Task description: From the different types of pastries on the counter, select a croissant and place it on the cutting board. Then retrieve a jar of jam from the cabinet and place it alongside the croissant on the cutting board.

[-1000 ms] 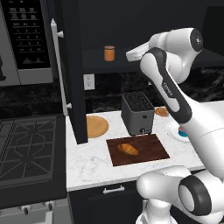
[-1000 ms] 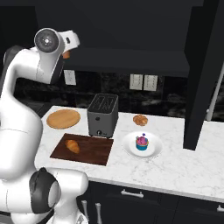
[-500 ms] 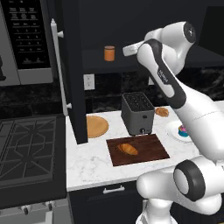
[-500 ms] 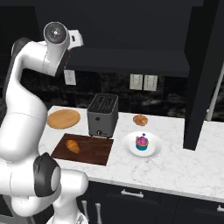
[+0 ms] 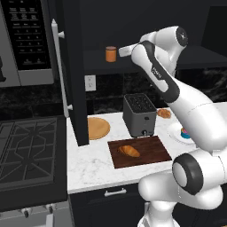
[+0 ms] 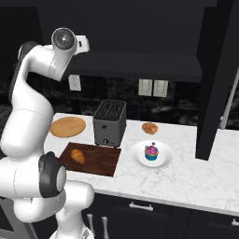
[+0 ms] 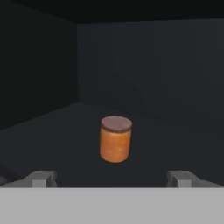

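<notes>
The orange jar of jam (image 7: 115, 138) stands upright on the dark shelf of the open cabinet (image 5: 146, 60), straight ahead of my gripper (image 7: 111, 178). My gripper is open, its fingertips (image 7: 42, 178) spread wide, short of the jar and not touching it. From the left base, the jar (image 5: 111, 54) sits just left of my gripper (image 5: 123, 51). The golden-brown croissant (image 5: 129, 151) lies on the dark reddish cutting board (image 5: 150, 153) on the white counter (image 5: 93, 164); from the right base the croissant (image 6: 77, 156) rests on the board's (image 6: 100, 161) left half.
A black toaster (image 5: 139, 114) stands behind the board, a round wooden plate (image 5: 97, 127) to its left. The pink cupcake (image 6: 151, 152) sits on a white plate (image 6: 163, 161), the other baked piece (image 6: 150, 128) behind it. The cabinet door (image 5: 73, 75) hangs open beside the microwave (image 5: 26, 40) and stove (image 5: 26, 146).
The arm has swung up and left, bringing the hand level with the shelf and closer to the jar. The croissant and board have not moved.
</notes>
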